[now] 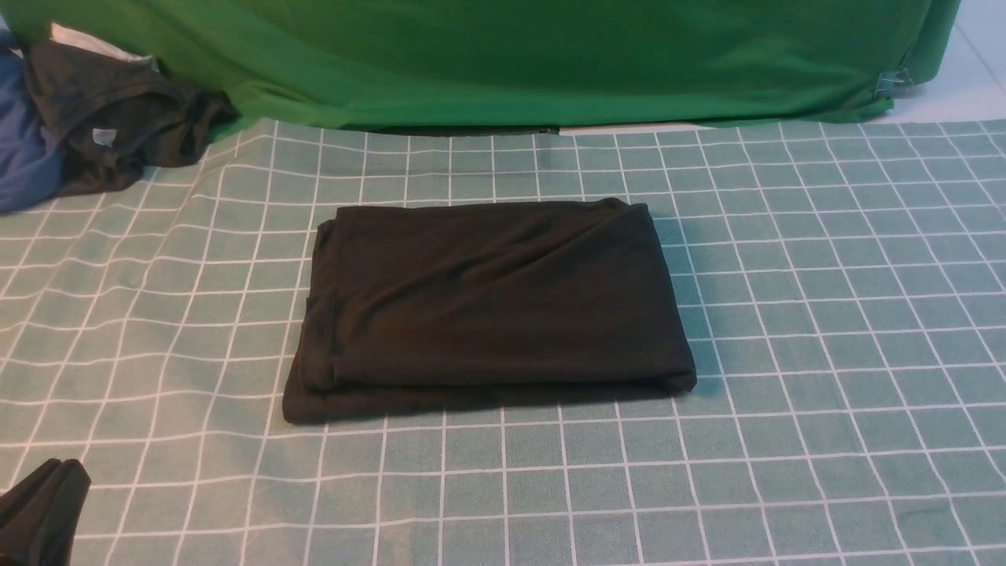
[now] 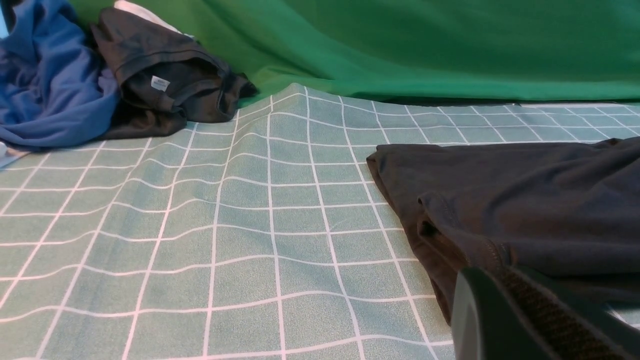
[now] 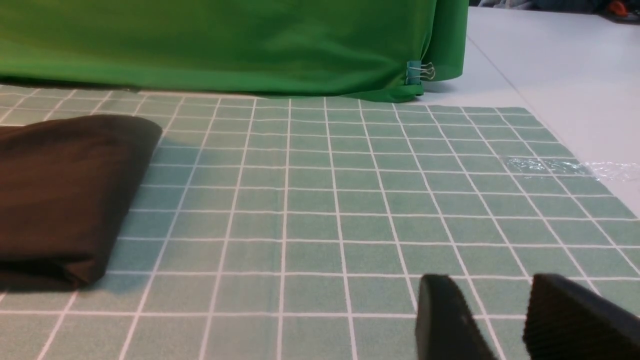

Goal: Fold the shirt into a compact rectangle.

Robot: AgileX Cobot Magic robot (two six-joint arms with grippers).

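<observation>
While folded flat, shirt (image 1: 491, 303) lies apart from both hands.

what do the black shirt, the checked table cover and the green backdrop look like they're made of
Shirt: soft matte knit, likely cotton; it folds thick with rounded edges and a stitched hem shows in the left wrist view.
Table cover: thin woven or coated cloth, slightly speckled, rippling near the clothes pile; the look leaves it open.
Backdrop: smooth matte fabric, draped in soft folds and clipped at its corner.

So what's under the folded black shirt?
The shirt lies on the green checked cloth, which shows all around it. Whatever is beneath the shirt itself is covered.
</observation>
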